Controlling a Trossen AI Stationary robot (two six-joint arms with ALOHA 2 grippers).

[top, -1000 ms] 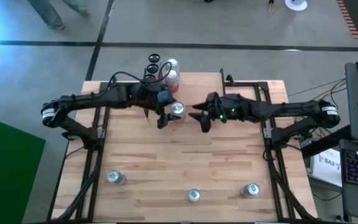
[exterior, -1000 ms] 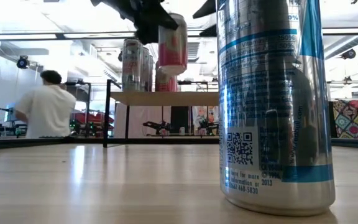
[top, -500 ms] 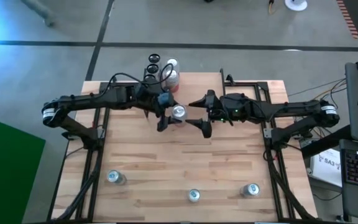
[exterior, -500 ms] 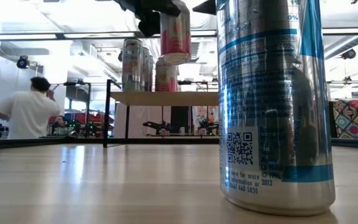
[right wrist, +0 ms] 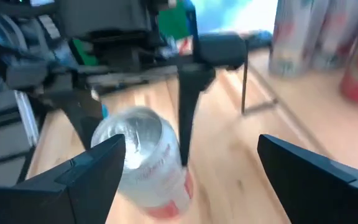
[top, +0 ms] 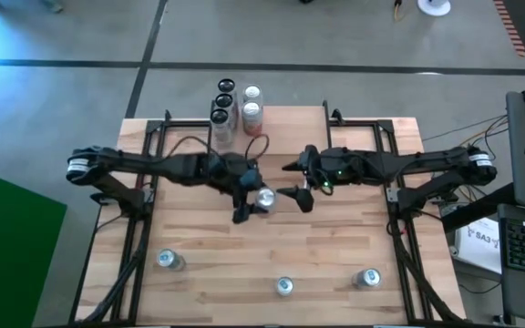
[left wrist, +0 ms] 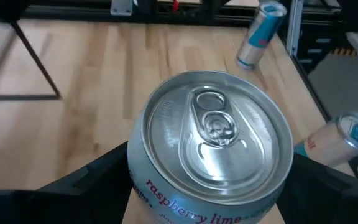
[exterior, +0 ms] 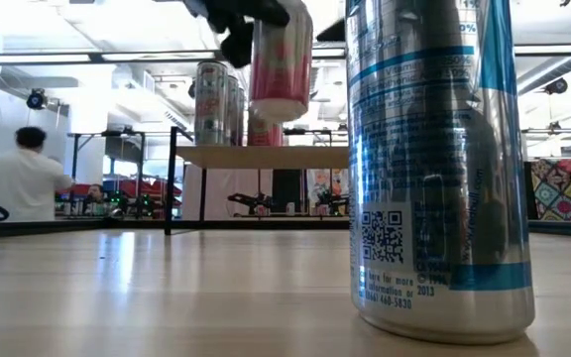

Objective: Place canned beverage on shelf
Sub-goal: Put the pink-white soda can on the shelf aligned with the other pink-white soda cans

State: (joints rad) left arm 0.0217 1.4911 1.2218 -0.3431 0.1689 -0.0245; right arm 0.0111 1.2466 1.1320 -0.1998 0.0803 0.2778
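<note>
1. Left gripper (top: 252, 202): near the centre of the light wooden tabletop (top: 199, 241), its dark fingers clamped on the sides of a silver-topped pink raspberry-lime beverage can (top: 264, 198). The low view shows that can upright and lifted clear of the table.
2. Right gripper (top: 297, 182): at 2 o'clock from the held can, close beside it without touching, fingers spread wide apart and holding nothing.
3. Small low shelf with a light wood top board and thin black wire legs (exterior: 266, 156): at the table's 12 o'clock edge, well apart from the held can.
4. Cluster of five tall silver and pink cans (top: 235, 105): standing upright on the shelf.
5. Three silver-and-blue cans along the 6 o'clock edge, all upright: one at 7 o'clock (top: 168, 261), one at 6 o'clock (top: 284, 287), one at 5 o'clock (top: 367, 278).
6. Person in a white shirt (exterior: 23, 183): in the room beyond the table.
</note>
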